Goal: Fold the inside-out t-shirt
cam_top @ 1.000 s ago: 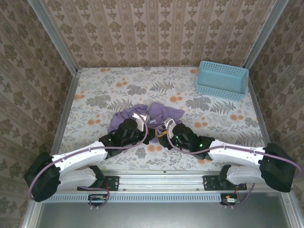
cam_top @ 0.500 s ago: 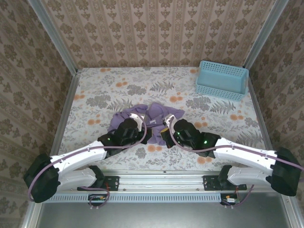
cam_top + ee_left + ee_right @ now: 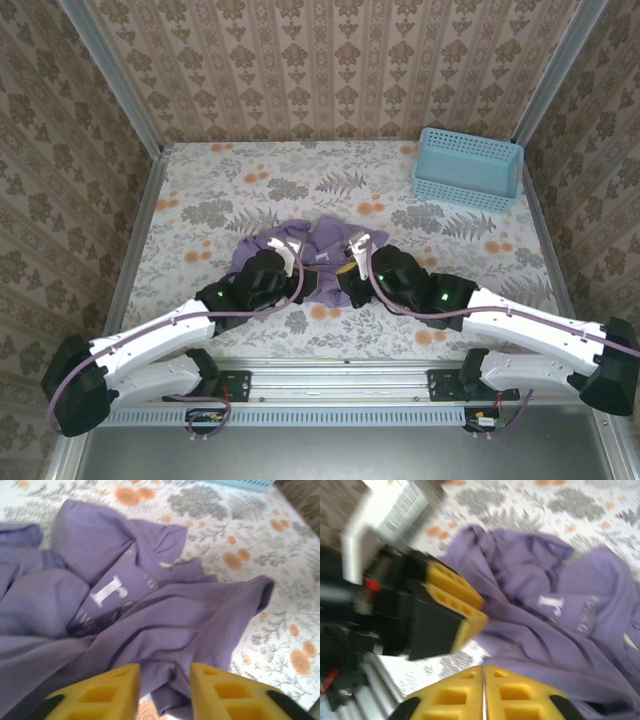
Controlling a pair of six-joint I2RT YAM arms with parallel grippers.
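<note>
the inside-out t-shirt (image 3: 325, 238) lies in a heap at the middle of the table (image 3: 200, 190), just past both wrists. the left gripper (image 3: 165, 675) is at its near left edge and the right gripper (image 3: 483, 672) at its near right edge.

in the left wrist view the near hem of the shirt sits right under the tips, and a small fold of it reaches into the gap. the two yellow fingers (image 3: 107, 692) stand apart with a clear space between them. the cloth shows below that space, not clamped in it; whether the pads brush it i cannot tell.

in the right wrist view the shirt starts just beyond the tips and runs off to the right. this gripper's yellow pads (image 3: 520, 697) are pressed together, with only a thin seam between them. whether any cloth is caught in that seam i cannot tell. the left gripper's fingers also show here, at the left, their tips at the edge of the shirt.

the shirt is lavender purple, bunched in thick soft folds that lap over one another. white lettering (image 3: 107, 591) shows in a hollow between the folds, partly covered. one flap stretches flat to the right across the floral cloth.

farther off, a blue basket (image 3: 468, 170) stands at the far right corner of the table, well apart from the shirt.
</note>
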